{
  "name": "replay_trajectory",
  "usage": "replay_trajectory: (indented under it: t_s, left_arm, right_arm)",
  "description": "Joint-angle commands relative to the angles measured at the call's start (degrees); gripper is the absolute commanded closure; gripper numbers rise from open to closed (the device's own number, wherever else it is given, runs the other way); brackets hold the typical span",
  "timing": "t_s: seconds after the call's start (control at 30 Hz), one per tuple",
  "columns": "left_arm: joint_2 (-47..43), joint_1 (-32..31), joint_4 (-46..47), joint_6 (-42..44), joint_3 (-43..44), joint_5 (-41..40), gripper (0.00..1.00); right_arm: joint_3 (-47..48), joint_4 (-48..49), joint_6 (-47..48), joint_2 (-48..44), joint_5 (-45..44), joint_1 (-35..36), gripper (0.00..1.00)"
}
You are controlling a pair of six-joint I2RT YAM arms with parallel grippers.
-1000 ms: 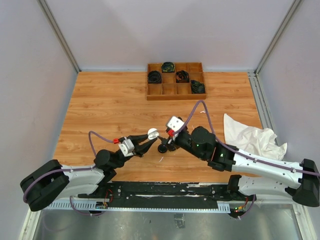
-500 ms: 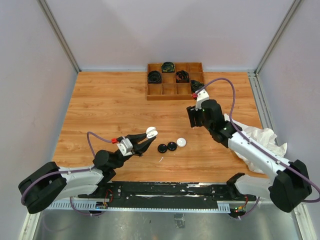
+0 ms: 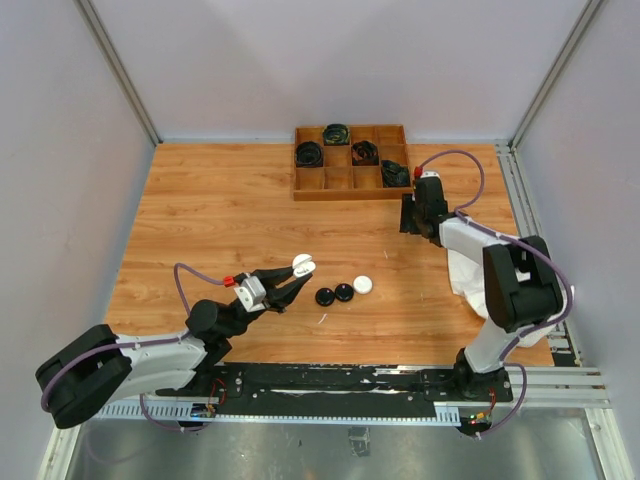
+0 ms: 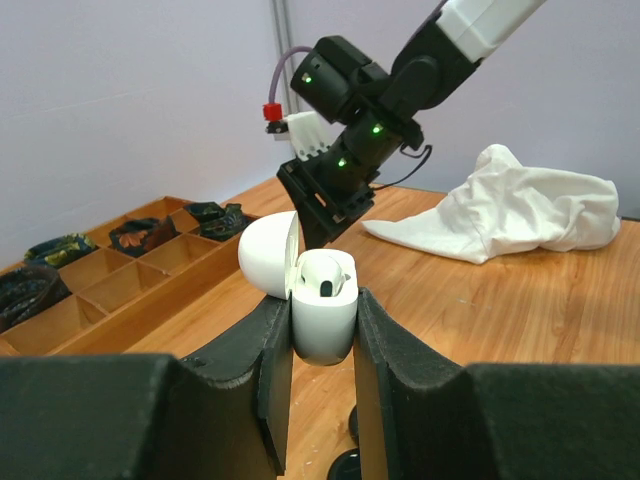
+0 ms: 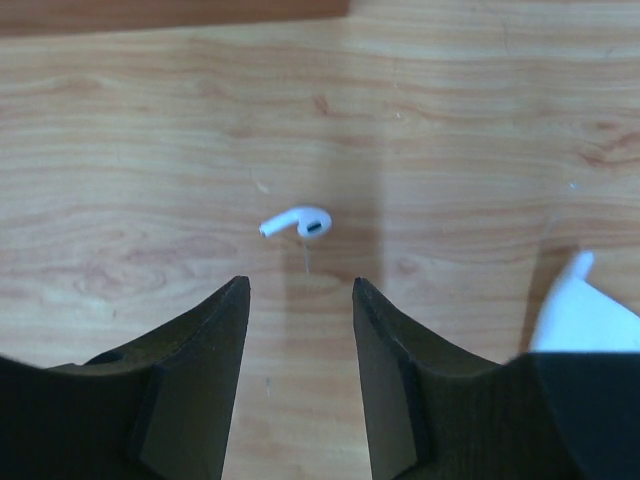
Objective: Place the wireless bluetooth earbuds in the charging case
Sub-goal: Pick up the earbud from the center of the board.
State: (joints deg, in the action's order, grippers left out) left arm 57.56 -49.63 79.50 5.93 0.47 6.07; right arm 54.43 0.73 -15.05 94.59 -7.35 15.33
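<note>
My left gripper (image 3: 297,275) is shut on a white charging case (image 3: 303,265) and holds it above the table. In the left wrist view the case (image 4: 322,315) stands upright between the fingers with its lid open. One white earbud (image 4: 325,270) sits in it. My right gripper (image 3: 411,220) points down at the table just in front of the tray's right end. In the right wrist view it (image 5: 300,288) is open and empty. A loose white earbud (image 5: 298,222) lies on the wood just ahead of the jaws. That earbud is hidden in the top view.
Two black round cases (image 3: 324,296) (image 3: 344,291) and a white round one (image 3: 363,284) lie mid-table near the left gripper. A wooden compartment tray (image 3: 350,181) with dark bundles of cloth stands at the back. A crumpled white cloth (image 3: 466,275) lies at the right, partly under the right arm.
The right arm has swung away from the held case to the back right, near the tray, and now hovers over the loose white earbud. The left gripper and case have stayed put.
</note>
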Motion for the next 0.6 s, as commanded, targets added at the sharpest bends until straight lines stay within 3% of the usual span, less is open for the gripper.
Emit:
replay_trajectory:
  t_s: [0.0,0.27,0.57]
  left_arm:
    - [-0.9,0.1,0.5,-0.1,-4.0,0.0,1.00]
    - [-1.8,0.2,-0.5,-0.4,-4.0,0.6,1.00]
    - [-1.7,0.2,-1.0,-0.5,-3.7,1.2,1.00]
  right_arm:
    - [4.8,4.3,-4.1,6.2,0.3,-1.1,0.55]
    - [9.2,3.6,-6.8,12.9,-2.7,-2.4,0.65]
    - [9.1,2.5,-6.4,14.0,-2.0,-2.7,0.77]
